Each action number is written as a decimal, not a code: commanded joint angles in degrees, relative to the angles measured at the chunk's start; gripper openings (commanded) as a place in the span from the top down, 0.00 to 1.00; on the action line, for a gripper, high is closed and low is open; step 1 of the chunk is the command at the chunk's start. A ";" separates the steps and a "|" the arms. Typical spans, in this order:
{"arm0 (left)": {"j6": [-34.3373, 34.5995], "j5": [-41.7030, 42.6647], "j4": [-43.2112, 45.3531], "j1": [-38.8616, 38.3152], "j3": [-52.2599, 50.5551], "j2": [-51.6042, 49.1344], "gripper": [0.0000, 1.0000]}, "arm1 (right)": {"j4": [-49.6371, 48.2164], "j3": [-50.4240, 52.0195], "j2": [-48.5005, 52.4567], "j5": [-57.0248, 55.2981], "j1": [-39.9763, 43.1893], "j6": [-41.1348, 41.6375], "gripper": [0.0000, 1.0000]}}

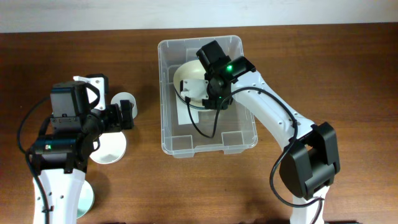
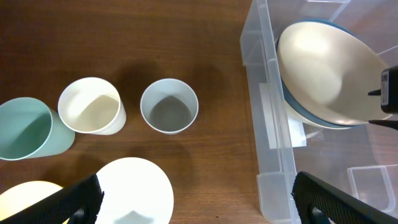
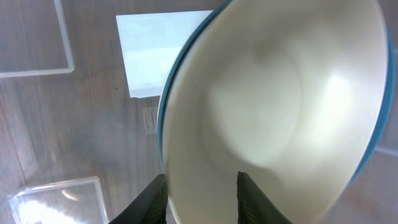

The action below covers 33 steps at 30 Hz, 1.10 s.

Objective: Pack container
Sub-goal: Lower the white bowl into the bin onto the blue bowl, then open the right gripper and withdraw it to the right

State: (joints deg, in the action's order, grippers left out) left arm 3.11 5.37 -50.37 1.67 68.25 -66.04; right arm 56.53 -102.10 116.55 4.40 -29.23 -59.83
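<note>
Brown wooden tabletop [image 1: 348, 74], clear container [image 1: 239, 138] at centre. Right tool [image 3: 202, 196] jaws narrowly parted astride cream bowl [image 3: 273, 106] rim in container's middle, apparently the release step. Left tool [image 2: 199, 208] wide, empty, above cups [image 2: 169, 107] left. Next: lift right clear, fetch another item.

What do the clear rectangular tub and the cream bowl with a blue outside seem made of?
Clear rectangular tub: glossy see-through plastic; table grain and a white label show through it. Cream bowl with blue outside: smooth, soft sheen; glazed ceramic or melamine, cannot tell which.
</note>
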 commanded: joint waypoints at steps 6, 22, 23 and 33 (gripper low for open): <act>0.72 -0.24 -0.26 -0.02 1.11 -0.02 0.01 | -0.48 -0.57 -0.28 1.20 -0.04 2.80 0.63; 0.72 -0.24 -0.28 -0.02 1.11 -0.02 0.01 | 1.16 -13.38 -10.14 -3.89 17.73 65.18 0.01; 0.72 -0.24 -0.24 -0.02 1.11 -0.02 0.01 | 2.78 -13.35 -10.12 -0.66 20.37 63.49 0.01; 0.72 -0.24 -0.02 -0.04 1.14 -0.02 0.01 | 19.54 -13.33 -10.99 0.02 41.44 76.43 0.01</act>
State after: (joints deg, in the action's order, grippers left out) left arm 3.11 5.37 -50.52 1.67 68.25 -66.04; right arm 72.79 -115.28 106.28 3.22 7.73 11.42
